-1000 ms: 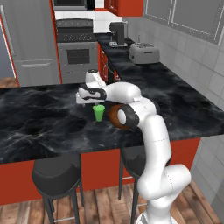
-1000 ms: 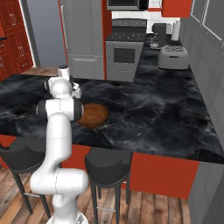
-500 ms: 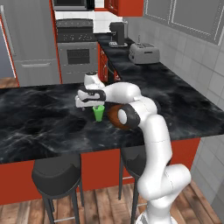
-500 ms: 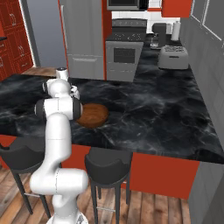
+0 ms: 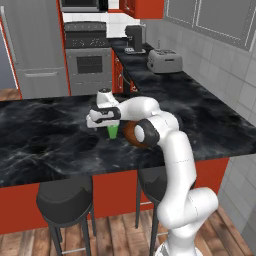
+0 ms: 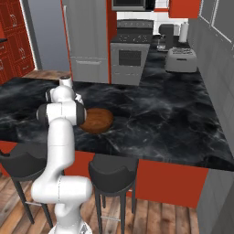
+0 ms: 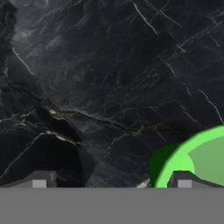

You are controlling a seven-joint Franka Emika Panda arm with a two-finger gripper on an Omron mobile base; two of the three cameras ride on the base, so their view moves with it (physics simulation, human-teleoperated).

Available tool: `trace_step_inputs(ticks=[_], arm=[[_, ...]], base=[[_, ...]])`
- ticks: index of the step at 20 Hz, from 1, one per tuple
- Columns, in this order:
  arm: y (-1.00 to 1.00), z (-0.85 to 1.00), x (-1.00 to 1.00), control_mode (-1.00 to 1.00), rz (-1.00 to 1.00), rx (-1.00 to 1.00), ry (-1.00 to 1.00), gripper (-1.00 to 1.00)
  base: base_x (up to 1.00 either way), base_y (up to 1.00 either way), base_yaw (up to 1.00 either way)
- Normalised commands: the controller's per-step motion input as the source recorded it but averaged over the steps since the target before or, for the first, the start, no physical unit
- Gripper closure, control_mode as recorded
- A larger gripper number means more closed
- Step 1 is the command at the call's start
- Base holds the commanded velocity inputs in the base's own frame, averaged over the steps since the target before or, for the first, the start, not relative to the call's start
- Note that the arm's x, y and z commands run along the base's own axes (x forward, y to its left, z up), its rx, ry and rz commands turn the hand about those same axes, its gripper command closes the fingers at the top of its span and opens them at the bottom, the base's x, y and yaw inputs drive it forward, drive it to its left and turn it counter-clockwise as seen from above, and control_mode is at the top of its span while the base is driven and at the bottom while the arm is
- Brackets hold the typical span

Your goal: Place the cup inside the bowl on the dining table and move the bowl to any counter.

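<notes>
The green cup [image 5: 113, 131] stands upright on the dining table [image 5: 50, 145], just left of the brown wooden bowl [image 5: 129, 132]. My gripper [image 5: 105, 125] hangs open directly over the cup's left side, pointing down. In the hand view the cup [image 7: 199, 155] sits at the lower right; the right fingertip [image 7: 183, 180] is over its rim and the left one is above bare marble [image 7: 109, 65], so the cup is not centred between them. From the right base view the bowl [image 6: 98, 120] lies beside my arm, which hides the cup.
Black stools [image 5: 65, 200] [image 6: 114, 171] line the table's near edge. A black-topped counter [image 5: 195, 95] runs along the right wall with a toaster [image 5: 164, 61] and a coffee machine [image 5: 134, 39]. A stove [image 5: 90, 60] stands beyond.
My hand has come down toward the table over the cup. The cup and bowl stay where they were.
</notes>
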Motion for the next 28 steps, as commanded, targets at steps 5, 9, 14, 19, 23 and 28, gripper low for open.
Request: trace_step_inputs(ticks=[5,9,14,19,23,28], arm=[[0.0,0.0,0.0,-1.0,0.0,0.0,0.0,-1.0],[0.0,0.0,0.0,-1.0,0.0,0.0,0.0,-1.0],[0.06,0.0,0.0,-1.0,0.0,0.0,0.0,1.0],[0.0,0.0,0.01,-1.0,0.0,0.0,0.0,1.0],[0.0,0.0,0.0,-1.0,0.0,0.0,0.0,1.0],[0.0,0.01,-0.04,-1.0,0.0,-0.03,-0.12,1.0]], base=[[0.0,0.0,0.0],[0.0,0.0,0.0],[0.0,0.0,0.0],[0.0,0.0,0.0],[0.0,0.0,0.0],[0.0,0.0,0.0]])
